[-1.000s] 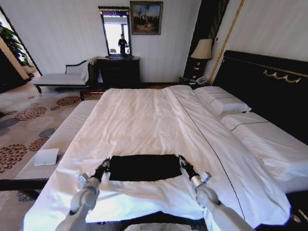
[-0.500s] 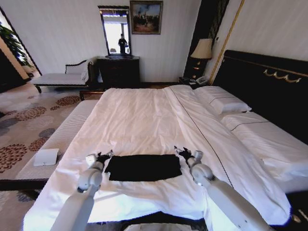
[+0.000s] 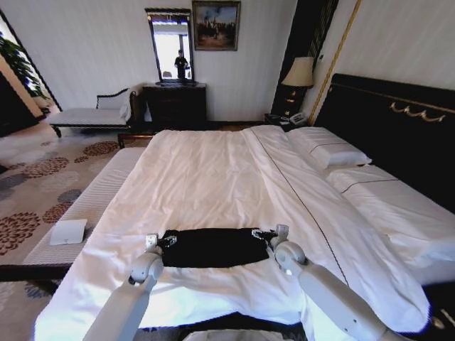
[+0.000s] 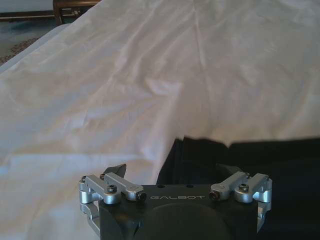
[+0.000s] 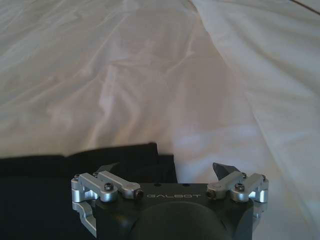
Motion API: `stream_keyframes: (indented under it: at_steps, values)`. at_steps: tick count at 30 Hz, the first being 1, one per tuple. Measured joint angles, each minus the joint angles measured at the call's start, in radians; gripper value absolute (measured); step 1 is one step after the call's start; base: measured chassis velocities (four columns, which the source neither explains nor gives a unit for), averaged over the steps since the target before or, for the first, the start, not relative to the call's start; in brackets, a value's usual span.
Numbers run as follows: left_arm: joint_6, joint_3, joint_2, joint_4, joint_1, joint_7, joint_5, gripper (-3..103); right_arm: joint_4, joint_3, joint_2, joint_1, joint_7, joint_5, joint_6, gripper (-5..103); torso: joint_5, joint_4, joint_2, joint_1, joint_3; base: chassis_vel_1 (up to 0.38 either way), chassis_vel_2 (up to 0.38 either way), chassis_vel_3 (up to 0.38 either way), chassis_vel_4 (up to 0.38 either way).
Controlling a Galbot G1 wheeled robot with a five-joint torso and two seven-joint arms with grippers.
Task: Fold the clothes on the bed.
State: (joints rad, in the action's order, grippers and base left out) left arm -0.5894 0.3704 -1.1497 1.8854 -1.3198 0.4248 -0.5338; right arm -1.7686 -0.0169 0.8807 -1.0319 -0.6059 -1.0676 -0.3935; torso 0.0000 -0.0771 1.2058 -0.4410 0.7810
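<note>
Black cotton, the clothes (image 3: pixel 212 247) lie as one flat dark rectangle on the white duvet (image 3: pixel 213 177) near the closer long side of the bed (image 3: pixel 398 213), roughly midway between its head and foot. Any lettering on the fabric is hidden; only plain black shows.

The left gripper (image 3: pixel 166 241) sits at the rectangle's left end, and the right gripper (image 3: pixel 263 234) sits at its right end. In the head view both are small and partly masked by their own wrists, so contact with the cloth cannot be judged there.

In the left wrist view the left gripper (image 4: pixel 172 170) has its fingers (image 4: pixel 116 170) spread apart, one over white sheet, the other over the black fabric (image 4: pixel 260 165); the tips are cut short by the gripper body. In the right wrist view the right gripper (image 5: pixel 167 170) is likewise spread, one finger (image 5: pixel 223 170) over the white sheet and the other over the garment's corner (image 5: pixel 75 170). Whether any fingertip touches the cloth cannot be told.

The bed's near edge shows at the bottom of the head view.
</note>
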Motion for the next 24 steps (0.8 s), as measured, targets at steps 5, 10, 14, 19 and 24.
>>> stream_keyframes:
  at_steps: [5, 10, 14, 19, 24]
  values:
    - [-0.007, 0.029, 0.044, 0.098, -0.143, 0.001, 0.005, 100, -0.121, 0.031, -0.065, -0.117, -0.061, -0.022, -0.017, 100, -0.0001, 0.0001, 0.0, 0.0, 0.0, 0.0, 0.0, 0.0, 0.0]
    - [-0.003, 0.059, 0.077, 0.186, -0.259, 0.014, 0.03, 100, -0.264, 0.073, -0.137, -0.245, -0.125, -0.026, -0.023, 100, -0.0002, -0.0002, 0.0, 0.0, 0.0, 0.0, 0.0, 0.0, 0.0]
    - [0.003, 0.088, 0.091, 0.251, -0.272, 0.016, 0.026, 100, -0.313, 0.1, -0.147, -0.248, -0.155, -0.032, -0.022, 100, -0.0001, 0.0, 0.0, 0.0, 0.0, 0.0, 0.0, 0.0, 0.0]
    - [0.007, 0.099, 0.067, 0.236, -0.151, 0.016, -0.041, 100, -0.251, 0.108, -0.092, -0.133, -0.134, -0.05, -0.003, 100, 0.0003, 0.0, 0.0, 0.0, 0.0, 0.0, 0.0, 0.0, 0.0]
    - [0.005, 0.046, 0.005, 0.106, -0.007, 0.037, -0.086, 100, -0.133, 0.052, -0.018, -0.014, -0.093, -0.088, -0.001, 100, 0.0, 0.0, 0.0, -0.001, 0.0, 0.0, 0.0, 0.0, 0.0]
